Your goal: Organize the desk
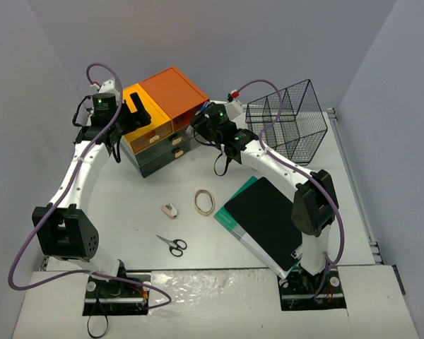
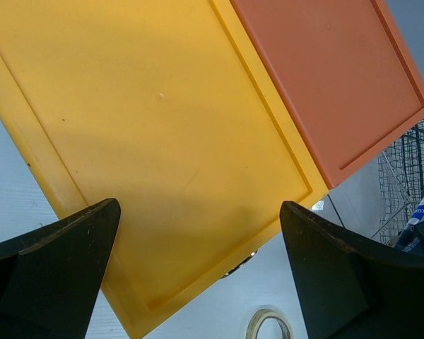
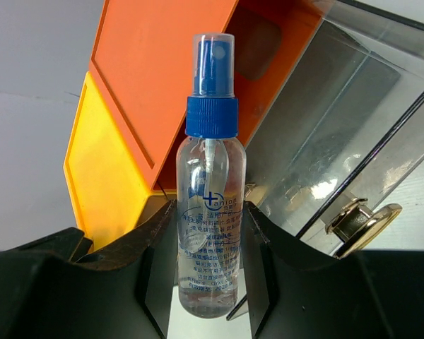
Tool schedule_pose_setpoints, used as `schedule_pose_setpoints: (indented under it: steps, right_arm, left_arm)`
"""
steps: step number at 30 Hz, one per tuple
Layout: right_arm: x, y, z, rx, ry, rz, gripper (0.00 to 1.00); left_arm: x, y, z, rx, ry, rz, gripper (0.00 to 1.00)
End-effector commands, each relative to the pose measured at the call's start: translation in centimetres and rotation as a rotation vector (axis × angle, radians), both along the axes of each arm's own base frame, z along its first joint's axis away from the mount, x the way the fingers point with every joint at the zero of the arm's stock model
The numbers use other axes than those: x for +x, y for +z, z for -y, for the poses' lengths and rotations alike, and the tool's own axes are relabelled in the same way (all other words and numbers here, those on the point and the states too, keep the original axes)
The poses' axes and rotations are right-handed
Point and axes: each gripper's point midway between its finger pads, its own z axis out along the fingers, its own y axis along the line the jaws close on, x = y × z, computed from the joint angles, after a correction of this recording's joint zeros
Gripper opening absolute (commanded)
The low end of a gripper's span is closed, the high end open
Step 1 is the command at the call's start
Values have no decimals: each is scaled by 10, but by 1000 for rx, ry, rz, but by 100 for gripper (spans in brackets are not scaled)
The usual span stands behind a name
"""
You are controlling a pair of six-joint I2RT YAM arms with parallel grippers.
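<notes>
Underneath the drawer chest [image 1: 162, 116] sat the desk [image 1: 120, 205], the big white top carrying everything, with the chest parked at its far side, a bit left of the middle. The chest had a yellow half and an orange half on top, and dark green drawers facing you.

Right of the chest stood the black wire basket [image 1: 288, 120], near it but not touching as far as I could see. Closer to you and right of the chest lay a black notebook [image 1: 265, 212] stacked on a green one [image 1: 237, 194].

Your left gripper [image 2: 199, 212] was over the chest's yellow top, jaws spread wide with nothing between them. Your right gripper [image 3: 210, 233] was at the chest's front right corner, fingers drawn in narrow around a clear spray bottle [image 3: 210, 162] with a blue pump. The bottle looked upright in the wrist view, with a brass drawer knob [image 3: 360, 222] just beside it.

Out on the bare desk in front of the chest were the small bits. Black-handled scissors [image 1: 172, 244] lay furthest from the chest. A tan ring [image 1: 204, 202] lay nearer to it, rubber band or tape, couldn't tell which. A little pink thing [image 1: 169, 209] sat just left of the ring, between the scissors and the chest.
</notes>
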Motion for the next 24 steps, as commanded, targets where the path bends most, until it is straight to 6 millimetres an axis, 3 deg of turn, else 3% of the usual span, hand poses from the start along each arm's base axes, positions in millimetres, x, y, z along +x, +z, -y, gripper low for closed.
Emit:
schedule_pose_setpoints:
  steps: [1,3,5,9,12,14,22,24]
  right_arm:
    - [8,24,1,-10,-22,79,0]
    - [7,25,1,-18,-14,83,2]
    - [6,29,-1,-22,-8,92,20]
    - [4,42,-1,-40,-1,123,46]
    - [3,52,-1,-47,2,141,55]
    - [2,58,0,-51,1,152,59]
    - [-4,72,7,-60,-11,175,61]
    - [-11,83,14,-72,-22,195,61]
  left_arm:
    - [-12,-37,-20,23,65,-139,97]
    - [-12,-36,-19,22,63,-137,97]
    - [-12,-35,-20,22,65,-136,97]
    - [-12,-38,-21,26,67,-142,97]
    - [-12,-38,-20,25,67,-142,97]
    - [-12,-38,-21,25,69,-143,97]
    - [-13,-37,-21,29,70,-141,97]
    - [-13,-37,-22,32,68,-144,97]
